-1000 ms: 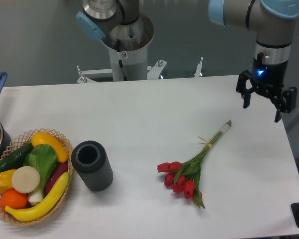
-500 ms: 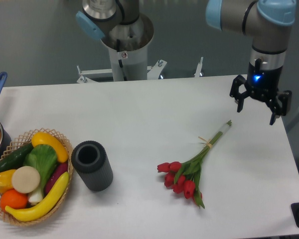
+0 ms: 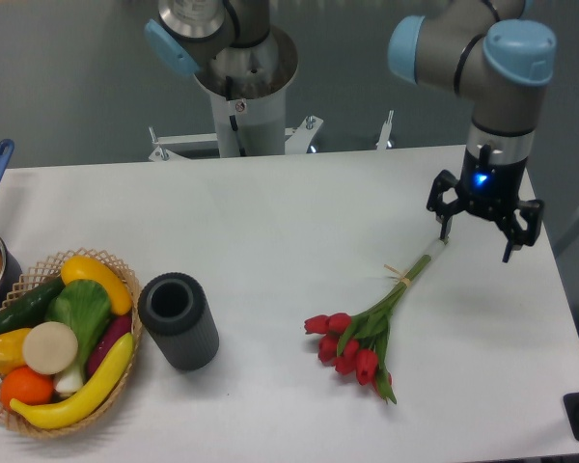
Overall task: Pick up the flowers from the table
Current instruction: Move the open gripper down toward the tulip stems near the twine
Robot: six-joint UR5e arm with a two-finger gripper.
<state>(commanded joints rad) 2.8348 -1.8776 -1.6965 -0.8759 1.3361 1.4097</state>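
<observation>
Table (image 3: 270,212) smooth matt white; basket (image 3: 125,280) woven wicker; cylinder (image 3: 179,320) ribbed matt

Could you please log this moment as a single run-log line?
phase: approach | end effector: open, empty, above stem tips | flowers: lying flat on table, not grasped | heads point away from end effector

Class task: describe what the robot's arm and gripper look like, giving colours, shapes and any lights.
The arm is made of thick grey tubes with light blue caps at the joints. The gripper is black, with dark fingers and a small blue light glowing on its body.
</observation>
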